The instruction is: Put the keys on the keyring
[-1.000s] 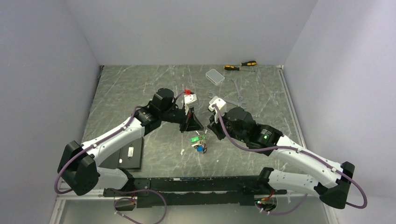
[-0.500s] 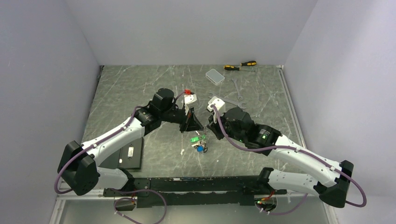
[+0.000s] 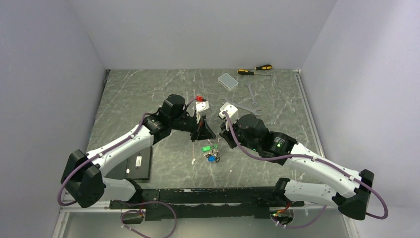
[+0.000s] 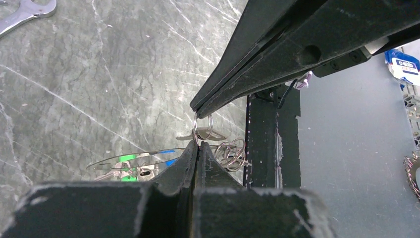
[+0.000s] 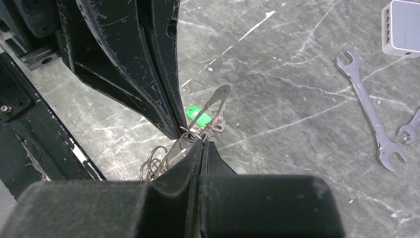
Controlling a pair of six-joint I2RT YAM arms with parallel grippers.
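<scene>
My left gripper (image 3: 204,133) and right gripper (image 3: 221,138) meet tip to tip above the table's middle. In the left wrist view my left gripper (image 4: 197,147) is shut on a small split ring (image 4: 203,128), whose top touches the right gripper's tip. In the right wrist view my right gripper (image 5: 203,143) is shut at the same ring (image 5: 190,135), and the end of the thin wire loop sticks up from it. The keyring (image 4: 133,155), a thin wire loop, runs past the left fingertips with green (image 4: 127,158) and blue keys on it. The key bunch (image 3: 210,151) sits just below the grippers.
A cluster of small rings (image 4: 231,152) hangs by the gripper tips. Wrenches (image 5: 369,106) and a clear box (image 3: 228,80) lie at the back right, with screwdrivers (image 3: 255,70) behind. A black device (image 3: 139,166) lies front left.
The right arm has shifted slightly left toward the left gripper. The key bunch has hardly moved. Both grippers stay shut.
</scene>
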